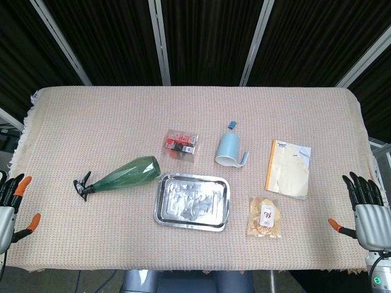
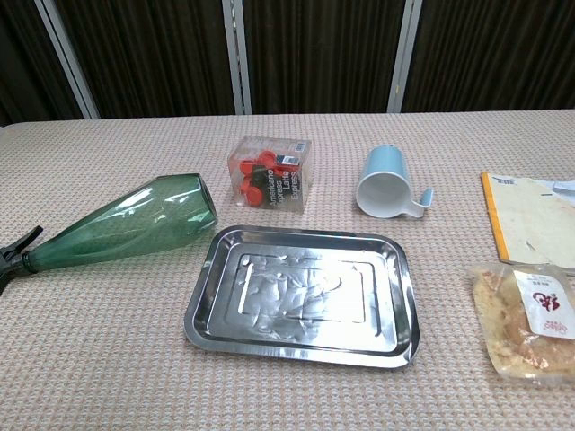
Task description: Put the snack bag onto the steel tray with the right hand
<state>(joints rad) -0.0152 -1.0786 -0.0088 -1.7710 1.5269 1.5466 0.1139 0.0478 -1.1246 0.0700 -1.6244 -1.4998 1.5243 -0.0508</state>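
Observation:
The snack bag (image 1: 265,217) (image 2: 529,321), clear with pale chips and a white-red label, lies flat just right of the steel tray (image 1: 192,201) (image 2: 305,295), which holds nothing. My right hand (image 1: 366,210) hovers at the table's right edge, fingers spread and holding nothing, well to the right of the bag. At the left edge my left hand (image 1: 11,204) is likewise open with orange fingertips showing. Neither hand appears in the chest view.
A green spray bottle (image 1: 119,176) (image 2: 112,226) lies on its side left of the tray. Behind the tray sit a clear box of red items (image 1: 181,144) (image 2: 269,172) and a tipped light-blue mug (image 1: 231,151) (image 2: 388,183). A yellow-edged notebook (image 1: 288,168) (image 2: 530,218) lies behind the bag.

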